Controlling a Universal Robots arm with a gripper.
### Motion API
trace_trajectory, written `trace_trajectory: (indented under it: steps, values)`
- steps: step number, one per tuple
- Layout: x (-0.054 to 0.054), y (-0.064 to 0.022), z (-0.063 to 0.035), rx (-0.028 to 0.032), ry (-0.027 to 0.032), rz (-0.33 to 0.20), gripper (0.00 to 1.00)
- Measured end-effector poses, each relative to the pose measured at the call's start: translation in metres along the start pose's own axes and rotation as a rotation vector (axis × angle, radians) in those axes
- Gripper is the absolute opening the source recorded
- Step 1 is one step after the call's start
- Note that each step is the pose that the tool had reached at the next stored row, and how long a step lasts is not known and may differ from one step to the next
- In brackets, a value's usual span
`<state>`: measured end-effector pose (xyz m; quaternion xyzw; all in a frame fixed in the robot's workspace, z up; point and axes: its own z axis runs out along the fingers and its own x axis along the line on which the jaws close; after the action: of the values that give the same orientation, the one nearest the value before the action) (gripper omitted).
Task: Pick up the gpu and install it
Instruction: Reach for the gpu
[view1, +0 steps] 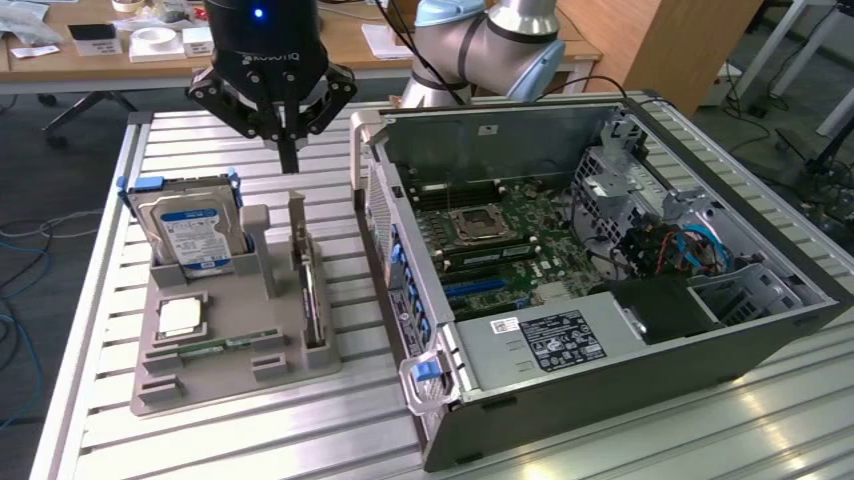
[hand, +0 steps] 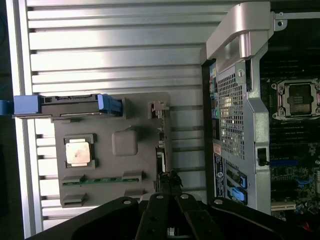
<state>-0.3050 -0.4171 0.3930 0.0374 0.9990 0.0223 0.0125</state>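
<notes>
Behind me stands a cluttered wooden desk, and below me a slatted metal table carries everything I work with. A grey parts tray lies near one long edge of the table, and an open computer case lies on its side just beside it, its motherboard exposed.

My gripper hangs in the air above the tray, its fingers pressed together and pinching nothing. In the wrist view my fingertips line up over the thin top edge of the gpu.

The gpu stands on its long edge in a slot along the tray's edge nearest the case, a dark, narrow card running most of that edge. I am not touching it; clear air shows between my fingers and the card.

At one end of the tray a hard drive with a blue label stands upright in blue brackets. Towards the tray's middle a processor lies flat in its recess, and a green memory stick lies just beyond it.
</notes>
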Motion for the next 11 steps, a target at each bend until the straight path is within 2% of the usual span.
trace_trajectory:
  steps: [6, 11]
  values:
    - [0.0000, -0.0003, 0.0000, 0.0001, 0.0001, 0.000, 0.11]
    - [-0.0003, -0.0038, -0.0002, 0.0000, 0.0000, 0.000, 0.11]
